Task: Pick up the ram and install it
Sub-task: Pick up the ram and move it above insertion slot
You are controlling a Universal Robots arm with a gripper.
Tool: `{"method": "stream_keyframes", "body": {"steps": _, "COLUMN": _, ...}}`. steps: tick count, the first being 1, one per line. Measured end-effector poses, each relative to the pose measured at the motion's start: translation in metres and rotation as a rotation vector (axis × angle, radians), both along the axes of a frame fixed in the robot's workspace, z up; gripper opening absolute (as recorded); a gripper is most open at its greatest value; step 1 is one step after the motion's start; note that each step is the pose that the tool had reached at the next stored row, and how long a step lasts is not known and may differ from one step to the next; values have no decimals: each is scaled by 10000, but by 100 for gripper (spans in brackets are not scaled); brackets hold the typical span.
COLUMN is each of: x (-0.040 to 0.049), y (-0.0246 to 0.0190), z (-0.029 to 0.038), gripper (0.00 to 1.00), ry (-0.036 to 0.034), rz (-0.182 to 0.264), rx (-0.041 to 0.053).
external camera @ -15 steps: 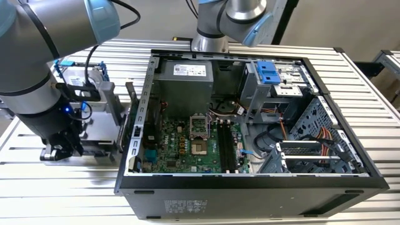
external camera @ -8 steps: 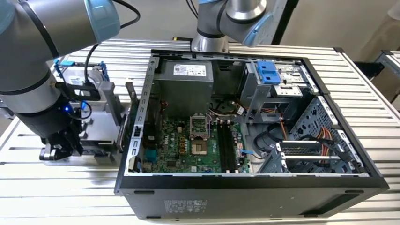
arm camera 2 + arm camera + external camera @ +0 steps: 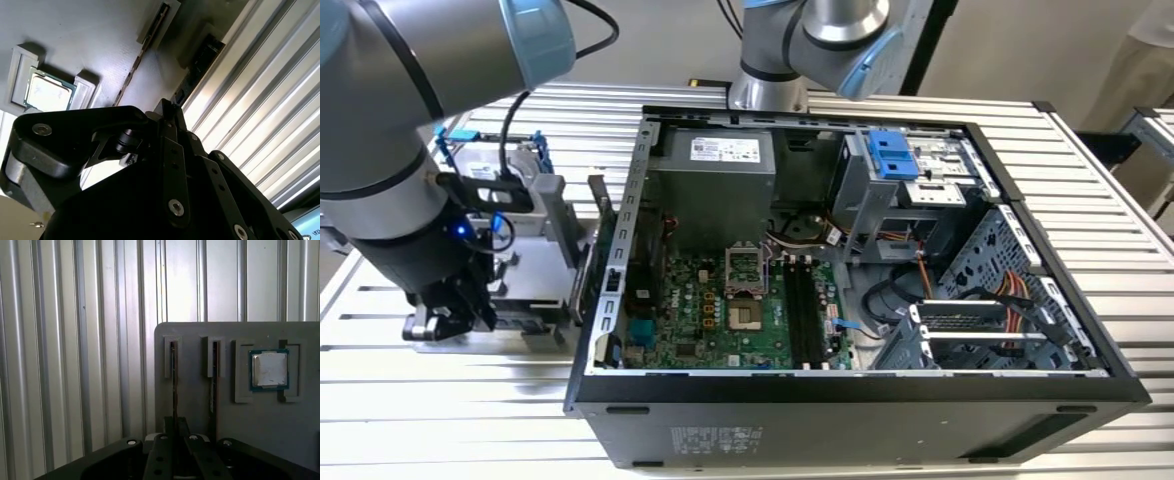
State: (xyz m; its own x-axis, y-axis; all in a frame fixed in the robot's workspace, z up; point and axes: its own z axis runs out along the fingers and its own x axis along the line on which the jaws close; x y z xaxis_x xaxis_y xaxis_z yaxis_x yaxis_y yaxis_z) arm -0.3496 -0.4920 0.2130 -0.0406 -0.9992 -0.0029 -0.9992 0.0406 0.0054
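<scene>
I see the ribbed tabletop (image 3: 1094, 200) carrying the open computer case (image 3: 854, 395), whose motherboard (image 3: 707, 300) lies flat inside with its long black slots (image 3: 803, 310) unfilled. Beside the case, toward the tabletop's edge on the exterior view's left, sits the grey tray (image 3: 195, 400). In the first wrist view, the ram (image 3: 173, 385) stands on edge in the groove nearest the tray's rim. A second stick (image 3: 214, 385) fills the next groove, and a square silver chip (image 3: 270, 369) rests in its pocket. My gripper (image 3: 175, 422) has its fingers drawn together, pinching the ram.
</scene>
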Motion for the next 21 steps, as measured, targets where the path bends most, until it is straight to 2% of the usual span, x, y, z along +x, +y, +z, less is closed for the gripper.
{"method": "stream_keyframes", "body": {"steps": 12, "x": 0, "y": 0, "z": 88, "gripper": 0, "ry": 0, "rz": 0, "rx": 0}}
{"method": "stream_keyframes", "body": {"steps": 21, "x": 0, "y": 13, "z": 119, "gripper": 0, "ry": 1, "rz": 0, "rx": -1}}
